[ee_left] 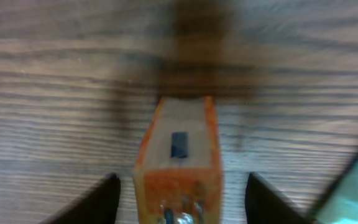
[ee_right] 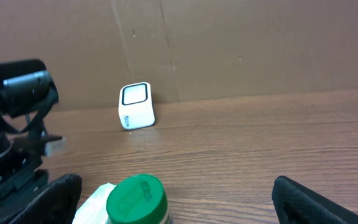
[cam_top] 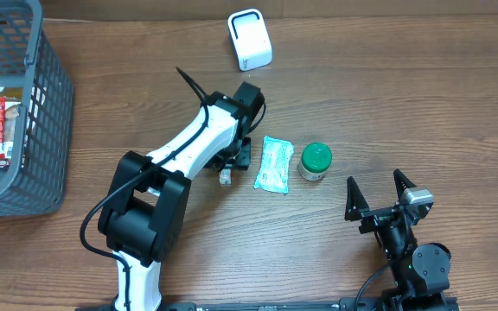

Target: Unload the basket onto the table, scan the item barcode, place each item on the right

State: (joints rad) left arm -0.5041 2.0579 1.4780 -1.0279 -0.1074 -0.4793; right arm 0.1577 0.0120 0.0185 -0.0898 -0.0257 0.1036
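A small orange box lies on the wooden table between the fingers of my left gripper, with a gap on each side, so the gripper is open and not touching it. From overhead the box is a small bit just below the left gripper. The white scanner stands at the table's far edge and also shows in the right wrist view as a scanner. My right gripper hovers open and empty at the front right.
A teal and white packet and a green-lidded jar lie right of the left gripper. The jar sits in front of the right gripper. A grey basket with packets stands at the left.
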